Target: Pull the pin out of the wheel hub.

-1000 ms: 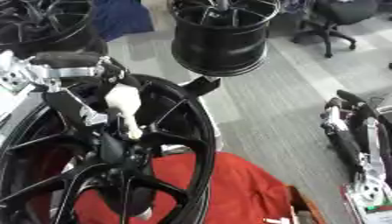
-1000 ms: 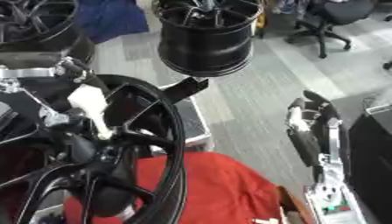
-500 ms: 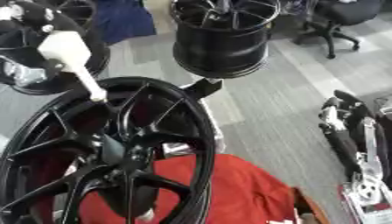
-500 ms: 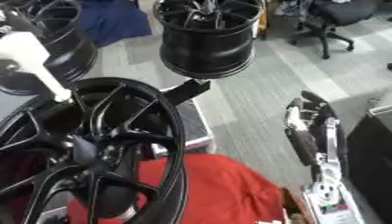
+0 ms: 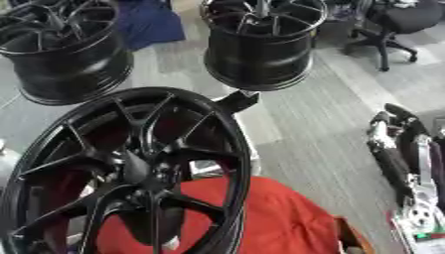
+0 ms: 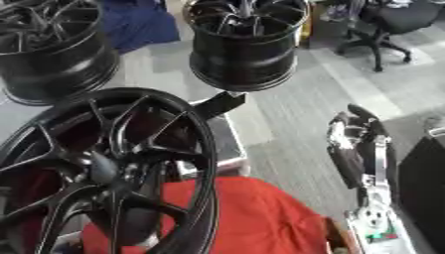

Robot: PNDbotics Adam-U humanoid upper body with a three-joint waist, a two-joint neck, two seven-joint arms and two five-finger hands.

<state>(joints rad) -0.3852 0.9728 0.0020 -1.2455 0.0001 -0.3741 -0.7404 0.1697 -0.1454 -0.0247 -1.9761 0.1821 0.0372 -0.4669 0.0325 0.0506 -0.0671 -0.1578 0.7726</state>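
The black multi-spoke wheel hub (image 5: 139, 171) stands tilted at the lower left, its rim (image 5: 236, 149) facing me. I see no pin in its centre or anywhere else. My left hand appears in neither view. My right hand (image 5: 393, 130) hangs idle at the right edge, fingers relaxed and pointing up, holding nothing, well apart from the wheel.
Under the wheel lies a red cloth (image 5: 260, 213). Two more black wheels stand on the grey floor behind, one at centre (image 5: 260, 49) and one at the left (image 5: 65, 54). An office chair (image 5: 402, 20) is at the far right, with a blue cloth (image 5: 148, 25) at the back.
My left hand, which held a white pin at the hub's centre, lifted it up and to the left and has left the views with it. The right hand stayed put.
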